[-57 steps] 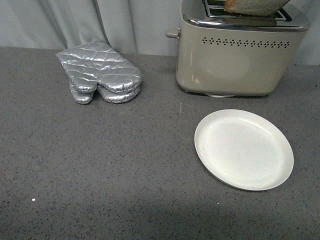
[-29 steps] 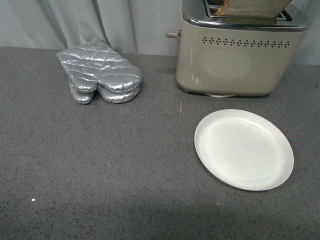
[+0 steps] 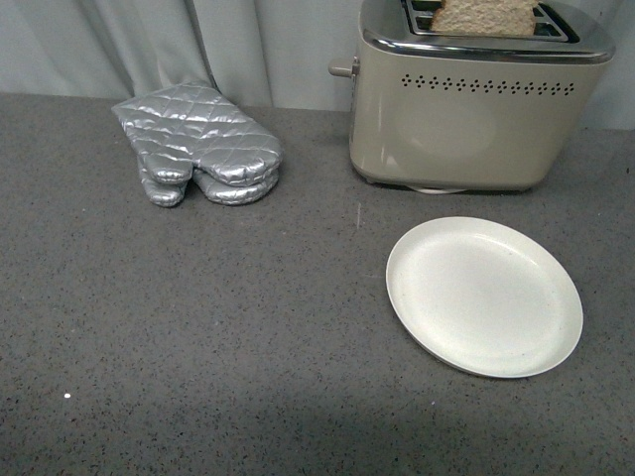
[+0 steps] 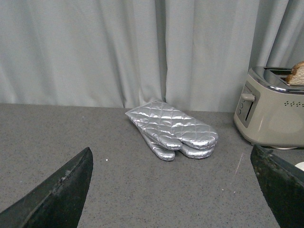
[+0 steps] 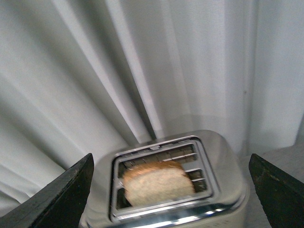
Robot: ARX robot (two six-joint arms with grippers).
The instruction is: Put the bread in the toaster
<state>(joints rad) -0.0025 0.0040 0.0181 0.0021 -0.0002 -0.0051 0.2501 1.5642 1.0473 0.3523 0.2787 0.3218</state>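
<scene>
The beige toaster (image 3: pixel 466 109) with a chrome top stands at the back right of the grey counter. The bread (image 3: pixel 483 17), a light-brown slice with a darker crust, stands upright in the toaster's near slot with its top sticking out. In the right wrist view the bread (image 5: pixel 158 183) sits in a slot of the toaster (image 5: pixel 223 166), and my right gripper (image 5: pixel 173 199) is open above it, apart from the slice. My left gripper (image 4: pixel 175 190) is open and empty above the counter; the toaster (image 4: pixel 273 114) and bread (image 4: pixel 297 73) show far off to one side. Neither gripper shows in the front view.
A silver quilted oven mitt (image 3: pixel 198 144) lies at the back left, also in the left wrist view (image 4: pixel 173 128). An empty cream plate (image 3: pixel 483 295) lies in front of the toaster. A grey curtain (image 3: pixel 238 45) hangs behind the counter.
The bread was lying tilted across the toaster's top; now it stands upright lower down in the slot.
</scene>
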